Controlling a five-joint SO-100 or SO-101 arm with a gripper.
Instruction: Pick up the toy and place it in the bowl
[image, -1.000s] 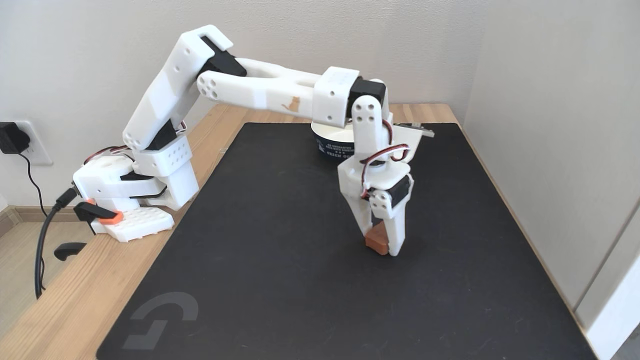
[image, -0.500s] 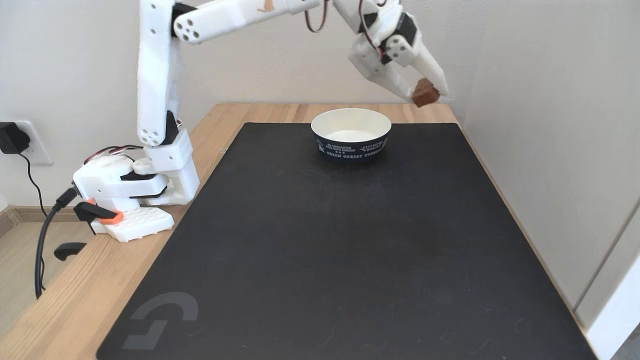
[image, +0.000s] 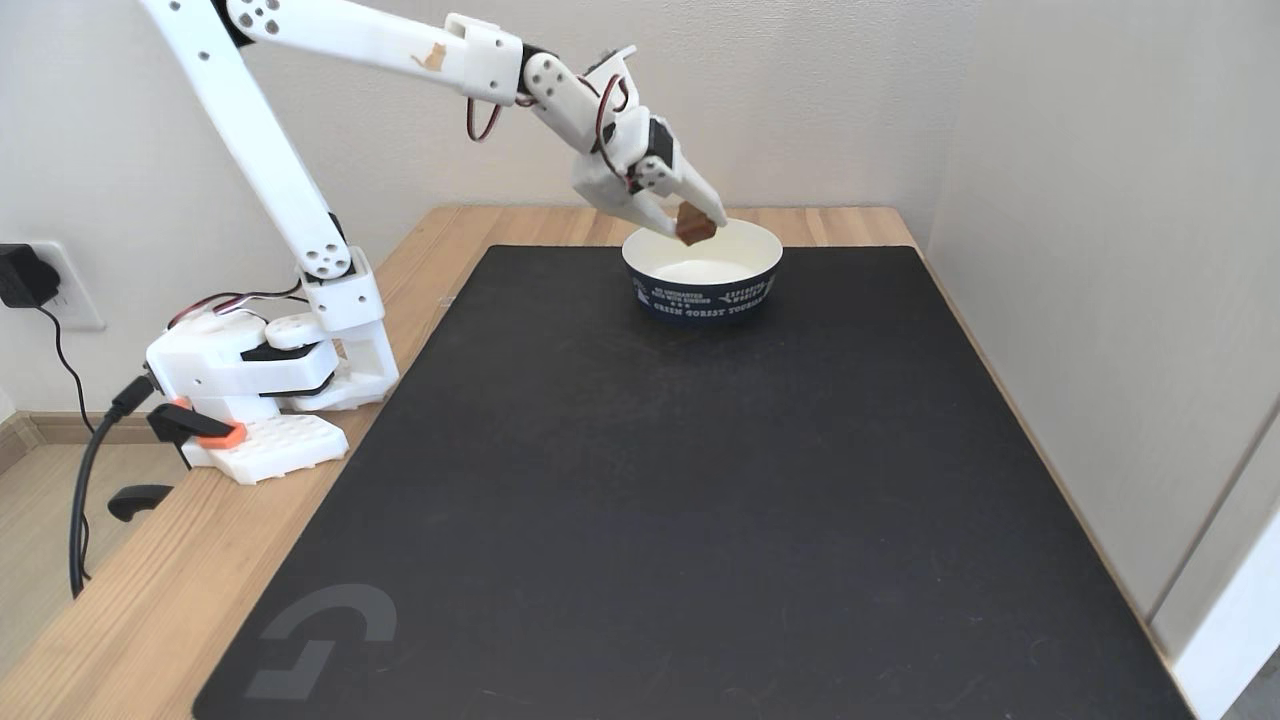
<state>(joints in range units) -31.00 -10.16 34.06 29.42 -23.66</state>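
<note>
The toy (image: 692, 223), a small reddish-brown cube, is clamped between the white fingers (image: 712, 207) of the gripper (image: 695, 226) and hangs in the air just above the bowl's opening, clear of its cream inside. The bowl (image: 703, 292), navy outside with white lettering, stands at the far end of a black mat (image: 640, 480) that covers the wooden surface (image: 150, 590). The white arm (image: 270, 150) reaches over from its base at the left.
</note>
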